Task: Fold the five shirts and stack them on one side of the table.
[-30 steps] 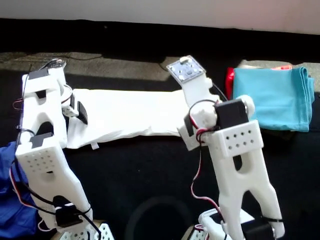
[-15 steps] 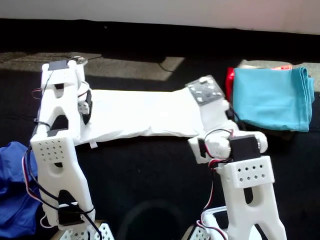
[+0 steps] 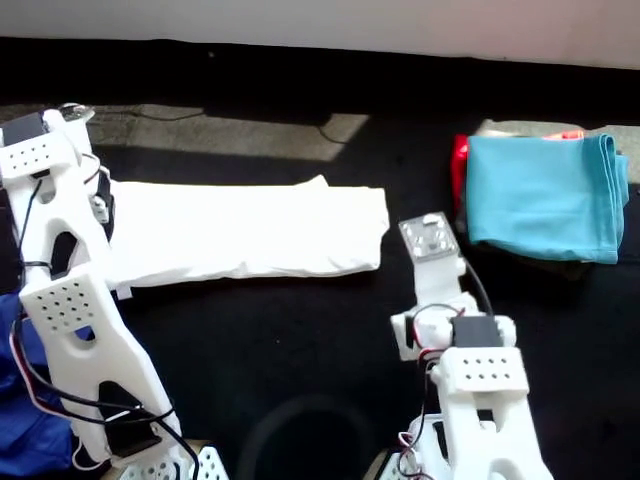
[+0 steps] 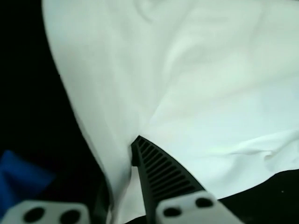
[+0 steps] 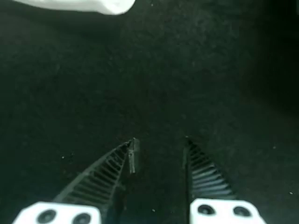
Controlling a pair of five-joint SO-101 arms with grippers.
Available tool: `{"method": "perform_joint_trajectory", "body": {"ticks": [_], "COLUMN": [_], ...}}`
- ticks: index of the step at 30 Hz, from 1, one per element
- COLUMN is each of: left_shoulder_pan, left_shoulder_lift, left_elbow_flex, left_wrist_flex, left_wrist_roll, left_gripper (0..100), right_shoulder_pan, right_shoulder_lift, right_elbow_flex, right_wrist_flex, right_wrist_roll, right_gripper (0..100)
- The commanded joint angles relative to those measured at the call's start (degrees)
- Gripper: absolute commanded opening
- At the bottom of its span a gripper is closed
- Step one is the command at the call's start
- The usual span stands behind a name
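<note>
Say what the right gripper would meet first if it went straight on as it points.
Probably the black table cover: the right gripper, jaws open, points at bare cloth. The white shirt lies farther on, off that line, though depth is unclear.

A flat worktop draped in black fabric [image 3: 300,330] spreads beneath the right arm's jaws, its nap flecked with pale lint. Well beyond the left arm's jaws and the right arm's jaws, a plain pale wall strip [image 3: 400,20] runs along the far edge. Between that wall and the left arm's jaws, hard sunlight falls in a slanted greyish patch [image 3: 230,135], and a thin dark cable [image 3: 331,128] crosses its end. A smaller lit patch [image 3: 510,127] lies far past the right arm's jaws. Behind them, at the near edge, a faint dark round ring [image 3: 300,430] shows in the cloth.
</note>
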Motion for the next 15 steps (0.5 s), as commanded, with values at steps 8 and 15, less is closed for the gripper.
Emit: {"method": "perform_joint_trajectory", "body": {"ticks": [8,15], "left_shoulder_pan": [11.91,22.90], "left_shoulder_lift": [-20.44,-32.75], "left_elbow_flex": [14.37,21.41], "left_wrist_flex": [0.79,0.70], "left_wrist_roll": [0.09,0.09], "left_gripper": [1,1], "right_shoulder_pan": [7.96,8.22], "right_shoulder_lift": [-2.15,-2.15], "right_elbow_flex": [15.78,16.48], "right_wrist_flex": [-17.80,-18.15], "right_wrist_roll": [0.09,0.09], "right_gripper": [15.2,15.2]}}
